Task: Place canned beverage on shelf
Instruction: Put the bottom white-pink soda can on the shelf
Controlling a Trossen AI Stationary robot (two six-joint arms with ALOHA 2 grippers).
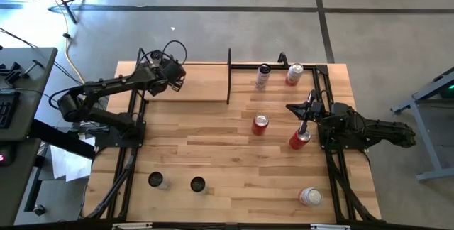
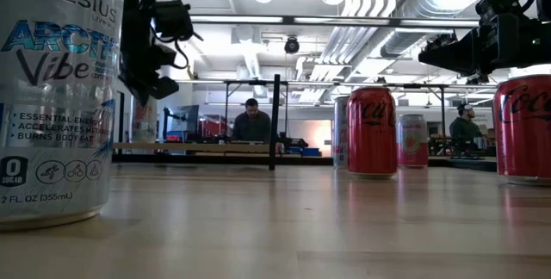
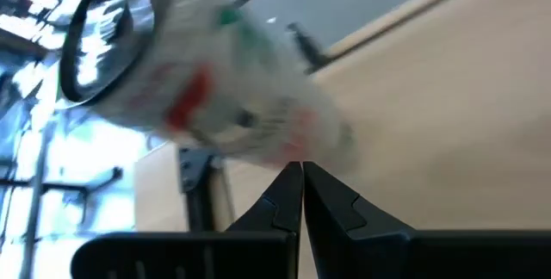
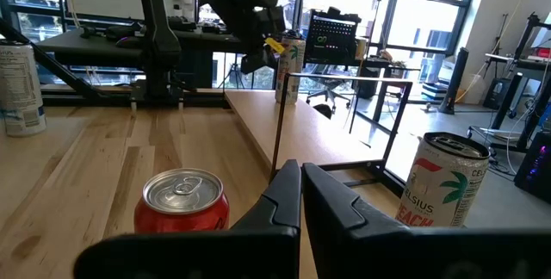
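The can point(image 4: 291, 71) is seen upright on the shelf point(image 1: 202, 88), toward its left end. The left gripper point(image 3: 301, 171), fingers pressed together and holding nothing, should be drawn away slowly so the can is not tipped; contact cannot be told. The right gripper point(image 4: 301, 171), likewise pressed together and empty, is kept near the tabletop's point(image 1: 227, 159) right edge

We see the left gripper point(image 1: 177, 82) closed, its arm stretched forward; the right gripper point(image 1: 292, 107) is closed too, its arm bent inward.
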